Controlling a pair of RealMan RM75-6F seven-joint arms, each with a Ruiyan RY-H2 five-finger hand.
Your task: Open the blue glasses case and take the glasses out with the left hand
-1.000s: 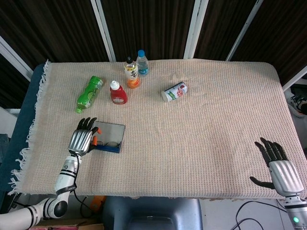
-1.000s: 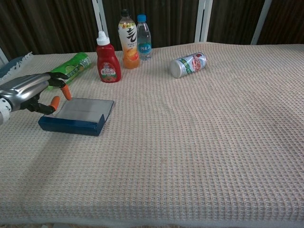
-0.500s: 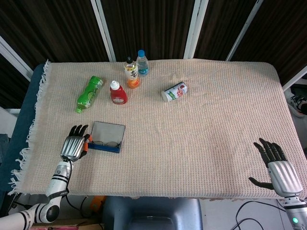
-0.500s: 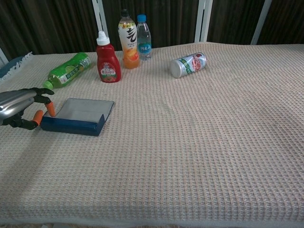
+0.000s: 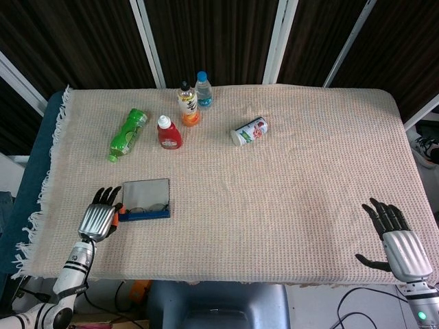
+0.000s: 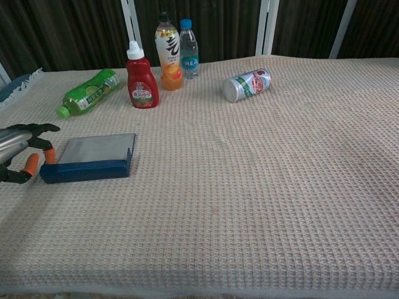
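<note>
The blue glasses case (image 5: pixel 145 200) lies open near the table's front left, its grey lid (image 6: pixel 96 148) flat behind the blue tray (image 6: pixel 87 169). In the head view the glasses (image 5: pixel 147 208) show inside the tray. My left hand (image 5: pixel 99 219) is at the case's left end, and its orange-tipped fingertips (image 6: pixel 49 155) pinch that end wall. The chest view shows only part of that left hand (image 6: pixel 15 156) at its left edge. My right hand (image 5: pixel 396 240) is held above the front right edge with fingers spread, holding nothing, far from the case.
A green bottle (image 5: pixel 127 133) lies on its side behind the case. A red ketchup bottle (image 5: pixel 168 132), an orange drink bottle (image 5: pixel 187 104) and a water bottle (image 5: pixel 202 89) stand at the back. A can (image 5: pixel 249 131) lies further right. The cloth's fringed edge (image 5: pixel 42 199) is beside my left hand.
My left hand has drawn back toward the front left. The case has slid left with it and turned to lie square to the table edge.
</note>
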